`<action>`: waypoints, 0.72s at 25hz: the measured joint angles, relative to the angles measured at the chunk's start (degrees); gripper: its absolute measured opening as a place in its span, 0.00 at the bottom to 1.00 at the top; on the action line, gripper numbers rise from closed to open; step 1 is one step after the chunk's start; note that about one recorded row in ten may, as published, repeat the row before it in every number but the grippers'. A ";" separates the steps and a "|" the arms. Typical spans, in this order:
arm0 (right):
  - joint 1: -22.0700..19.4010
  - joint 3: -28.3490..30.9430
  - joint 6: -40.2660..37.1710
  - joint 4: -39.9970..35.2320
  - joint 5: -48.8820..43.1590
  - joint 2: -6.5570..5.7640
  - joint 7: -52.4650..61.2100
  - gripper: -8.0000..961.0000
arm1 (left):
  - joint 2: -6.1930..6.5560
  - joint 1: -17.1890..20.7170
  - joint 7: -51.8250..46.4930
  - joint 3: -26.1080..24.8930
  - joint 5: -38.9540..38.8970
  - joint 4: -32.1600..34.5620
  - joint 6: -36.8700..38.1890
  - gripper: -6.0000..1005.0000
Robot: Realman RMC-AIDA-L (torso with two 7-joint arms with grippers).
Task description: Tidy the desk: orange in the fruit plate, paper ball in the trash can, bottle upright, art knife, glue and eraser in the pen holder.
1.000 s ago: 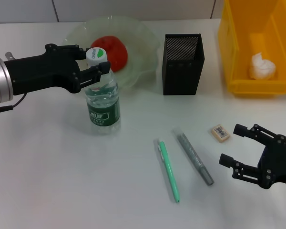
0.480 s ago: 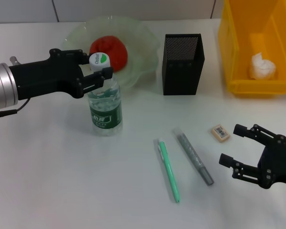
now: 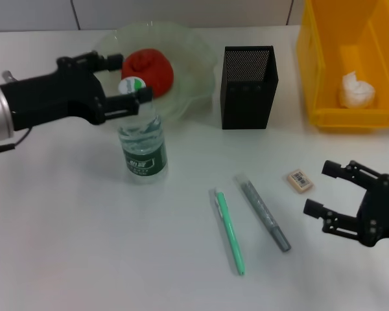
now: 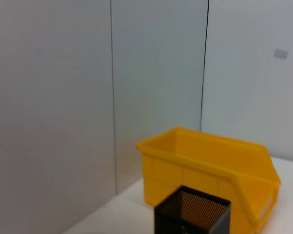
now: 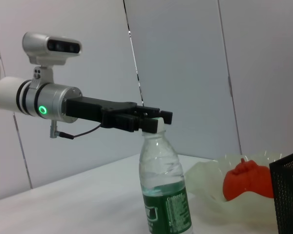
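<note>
My left gripper point(image 3: 131, 83) opens around the cap of the bottle point(image 3: 141, 138), upright beside the fruit plate point(image 3: 194, 58), while my right gripper point(image 3: 329, 188) waits spread wide near the eraser point(image 3: 299, 179).

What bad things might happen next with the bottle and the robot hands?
1. The left gripper is around the cap of the standing bottle. If it pulls away sideways, the bottle might tip toward the fruit plate just behind it.
2. The right gripper hangs open beside the eraser. The eraser is small and lies flat, so a grab slightly off could nudge it away instead of lifting it.
</note>
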 joint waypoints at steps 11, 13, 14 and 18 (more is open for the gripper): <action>-0.12 9.22 -11.20 -35.18 -15.15 -0.10 38.16 0.87 | 0.00 8.08 13.29 0.15 -6.90 -1.13 10.24 0.79; 3.26 9.04 -12.07 -47.34 -23.38 0.02 53.05 0.87 | -0.06 7.68 17.30 0.16 -7.82 -6.45 13.80 0.79; 3.26 9.04 -12.07 -47.34 -23.38 0.02 53.05 0.87 | -0.05 7.29 19.34 0.15 -8.06 -9.31 15.01 0.79; 12.51 7.39 -16.51 -56.40 -34.68 -0.04 71.52 0.87 | -0.13 5.25 28.22 0.01 -8.32 -20.24 16.63 0.79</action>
